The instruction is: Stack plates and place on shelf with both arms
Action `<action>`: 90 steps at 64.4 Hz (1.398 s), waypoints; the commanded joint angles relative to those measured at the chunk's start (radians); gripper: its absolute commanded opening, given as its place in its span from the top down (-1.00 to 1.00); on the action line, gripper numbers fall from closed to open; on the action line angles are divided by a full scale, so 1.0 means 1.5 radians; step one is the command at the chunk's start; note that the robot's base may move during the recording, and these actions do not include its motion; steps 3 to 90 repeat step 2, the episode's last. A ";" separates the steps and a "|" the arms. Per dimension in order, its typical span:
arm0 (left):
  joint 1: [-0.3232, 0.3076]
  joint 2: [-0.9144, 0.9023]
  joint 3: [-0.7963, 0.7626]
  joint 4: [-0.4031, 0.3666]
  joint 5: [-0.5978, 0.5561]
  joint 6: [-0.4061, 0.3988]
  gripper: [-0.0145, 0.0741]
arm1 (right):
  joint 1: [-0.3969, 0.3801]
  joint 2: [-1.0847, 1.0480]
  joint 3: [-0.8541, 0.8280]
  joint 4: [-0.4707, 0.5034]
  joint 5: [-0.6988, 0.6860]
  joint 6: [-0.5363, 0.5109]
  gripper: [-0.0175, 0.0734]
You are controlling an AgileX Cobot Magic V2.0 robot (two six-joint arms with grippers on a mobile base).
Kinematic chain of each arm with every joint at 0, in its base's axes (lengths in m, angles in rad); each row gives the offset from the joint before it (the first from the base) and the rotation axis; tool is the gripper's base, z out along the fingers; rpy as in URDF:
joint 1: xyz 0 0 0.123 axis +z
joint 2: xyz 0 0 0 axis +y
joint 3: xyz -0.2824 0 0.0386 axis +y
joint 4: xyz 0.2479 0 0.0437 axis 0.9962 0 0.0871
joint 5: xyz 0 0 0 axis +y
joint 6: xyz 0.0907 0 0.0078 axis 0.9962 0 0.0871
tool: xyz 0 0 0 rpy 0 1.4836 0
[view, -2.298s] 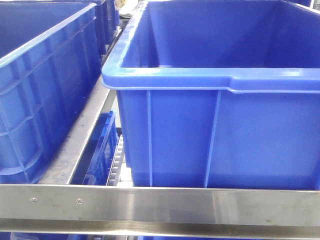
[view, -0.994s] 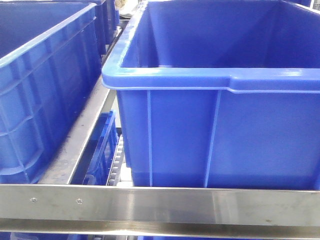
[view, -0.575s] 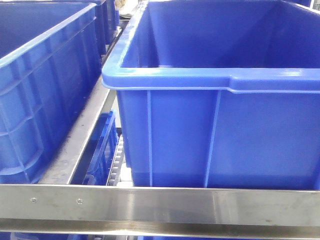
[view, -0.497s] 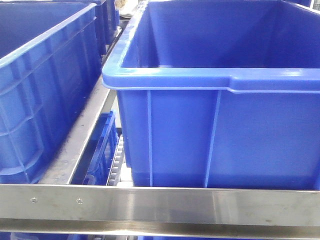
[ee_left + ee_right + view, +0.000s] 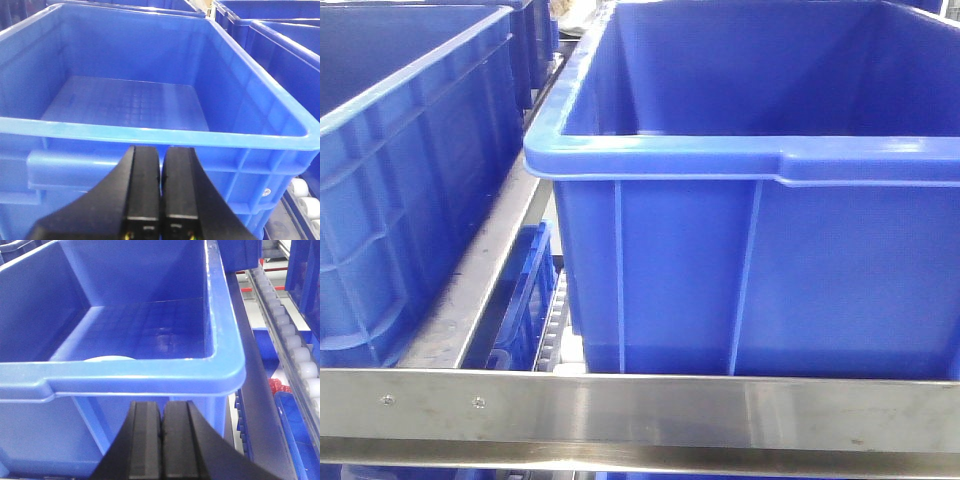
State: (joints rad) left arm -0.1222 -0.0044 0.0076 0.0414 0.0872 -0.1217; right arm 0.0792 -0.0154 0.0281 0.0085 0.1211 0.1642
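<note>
Steel shelf rail point(image 5: 640, 412) is running across the near edge of my front view, with a large blue bin point(image 5: 760, 260) sitting just behind it and a second bin point(image 5: 400, 180) sitting to its left. I am seeing the left gripper point(image 5: 161, 165) hovering level before the near wall of an empty crate point(image 5: 150, 135), its fingers pressed together on nothing. The right gripper point(image 5: 162, 420) is posing likewise, pinched flat, facing its crate point(image 5: 125, 372); a sliver of pale plate point(image 5: 108, 358) is showing on the floor inside, by the near wall. Against the earlier front views, nothing is shifting.
</note>
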 commanded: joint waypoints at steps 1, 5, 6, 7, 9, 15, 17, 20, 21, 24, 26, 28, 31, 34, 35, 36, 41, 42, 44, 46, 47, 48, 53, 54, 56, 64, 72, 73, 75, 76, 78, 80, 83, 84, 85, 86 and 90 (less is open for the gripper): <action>0.001 -0.014 0.002 -0.005 -0.058 -0.001 0.48 | -0.004 -0.009 0.001 -0.006 -0.054 -0.002 0.57; 0.001 -0.014 0.002 -0.005 -0.058 -0.001 0.48 | -0.004 -0.009 0.001 -0.006 -0.054 -0.002 0.57; 0.001 -0.014 0.002 -0.005 -0.058 -0.001 0.48 | -0.004 -0.009 0.001 -0.006 -0.054 -0.002 0.57; 0.001 -0.014 0.002 -0.005 -0.058 -0.001 0.48 | -0.004 -0.009 0.001 -0.006 -0.054 -0.002 0.57; 0.001 -0.014 0.002 -0.005 -0.058 -0.001 0.48 | -0.004 -0.009 0.001 -0.006 -0.054 -0.002 0.57; 0.001 -0.014 0.002 -0.005 -0.058 -0.001 0.48 | -0.004 -0.009 0.001 -0.006 -0.054 -0.002 0.57; 0.001 -0.014 0.002 -0.005 -0.058 -0.001 0.48 | -0.004 -0.009 0.001 -0.006 -0.054 -0.002 0.57; 0.001 -0.014 0.002 -0.005 -0.058 -0.001 0.48 | -0.004 -0.009 0.001 -0.006 -0.054 -0.002 0.57; 0.001 -0.014 0.002 -0.005 -0.058 -0.001 0.48 | -0.004 -0.009 0.001 -0.006 -0.054 -0.002 0.57; 0.001 -0.014 0.002 -0.005 -0.058 -0.001 0.48 | -0.004 -0.009 0.001 -0.006 -0.054 -0.002 0.57; 0.001 -0.014 0.002 -0.005 -0.058 -0.001 0.48 | -0.004 -0.009 0.001 -0.006 -0.054 -0.002 0.57; 0.001 -0.014 0.002 -0.005 -0.058 -0.001 0.48 | -0.004 -0.009 0.001 -0.006 -0.054 -0.002 0.57; 0.001 -0.014 0.002 -0.005 -0.058 -0.001 0.48 | -0.004 -0.009 0.001 -0.006 -0.054 -0.002 0.57; 0.001 -0.014 0.002 -0.005 -0.058 -0.001 0.48 | -0.004 -0.009 0.001 -0.006 -0.054 -0.002 0.57; 0.001 -0.014 0.002 -0.005 -0.058 -0.001 0.48 | -0.004 -0.009 0.001 -0.006 -0.054 -0.002 0.57; 0.001 -0.014 0.002 -0.005 -0.058 -0.001 0.48 | -0.004 -0.009 0.001 -0.006 -0.054 -0.002 0.57; 0.001 -0.014 0.002 -0.005 -0.058 -0.001 0.48 | -0.004 -0.009 0.001 -0.006 -0.054 -0.002 0.57; 0.001 -0.014 0.002 -0.005 -0.058 -0.001 0.48 | -0.004 -0.009 0.001 -0.006 -0.054 -0.002 0.57; 0.001 -0.014 0.002 -0.005 -0.058 -0.001 0.48 | -0.004 -0.009 0.001 -0.006 -0.054 -0.002 0.57; 0.001 -0.014 0.002 -0.005 -0.058 -0.001 0.48 | -0.004 -0.009 0.001 -0.006 -0.054 -0.002 0.57; 0.001 -0.014 0.002 -0.005 -0.058 -0.001 0.48 | -0.004 -0.009 0.001 -0.006 -0.054 -0.002 0.57; 0.001 -0.014 0.002 -0.005 -0.058 -0.001 0.48 | -0.004 -0.009 0.001 -0.006 -0.054 -0.002 0.57; 0.001 -0.014 0.002 -0.005 -0.058 -0.001 0.48 | -0.004 -0.009 0.001 -0.006 -0.054 -0.002 0.57; 0.001 -0.014 0.002 -0.005 -0.058 -0.001 0.48 | -0.004 -0.009 0.001 -0.006 -0.054 -0.002 0.57; 0.001 -0.014 0.002 -0.005 -0.058 -0.001 0.48 | -0.004 -0.009 0.001 -0.006 -0.054 -0.002 0.57; 0.001 -0.014 0.002 -0.005 -0.058 -0.001 0.48 | -0.004 -0.009 0.001 -0.006 -0.054 -0.002 0.57; 0.001 -0.014 0.002 -0.005 -0.058 -0.001 0.48 | -0.004 -0.009 0.001 -0.006 -0.054 -0.002 0.57; 0.001 -0.014 0.002 -0.005 -0.058 -0.001 0.48 | -0.004 -0.009 0.001 -0.006 -0.054 -0.002 0.57; 0.001 -0.014 0.002 -0.005 -0.058 -0.001 0.48 | -0.004 -0.009 0.001 -0.006 -0.054 -0.002 0.57; 0.001 -0.014 0.002 -0.005 -0.058 -0.001 0.48 | -0.004 -0.009 0.001 -0.006 -0.054 -0.002 0.57; 0.001 -0.014 0.002 -0.005 -0.058 -0.001 0.48 | -0.004 -0.009 0.001 -0.006 -0.054 -0.002 0.57; 0.001 -0.014 0.002 -0.005 -0.058 -0.001 0.48 | -0.004 -0.009 0.001 -0.006 -0.054 -0.002 0.57; 0.001 -0.014 0.002 -0.005 -0.058 -0.001 0.48 | -0.004 -0.009 0.001 -0.006 -0.054 -0.002 0.57; 0.001 -0.014 0.002 -0.005 -0.058 -0.001 0.48 | -0.004 -0.009 0.001 -0.006 -0.054 -0.002 0.57; 0.001 -0.014 0.002 -0.005 -0.058 -0.001 0.48 | -0.004 -0.009 0.001 -0.006 -0.054 -0.002 0.57; 0.001 -0.014 0.002 -0.005 -0.058 -0.001 0.48 | -0.004 -0.009 0.001 -0.006 -0.054 -0.002 0.57; 0.001 -0.014 0.002 -0.005 -0.058 -0.001 0.48 | -0.004 -0.009 0.001 -0.006 -0.054 -0.002 0.57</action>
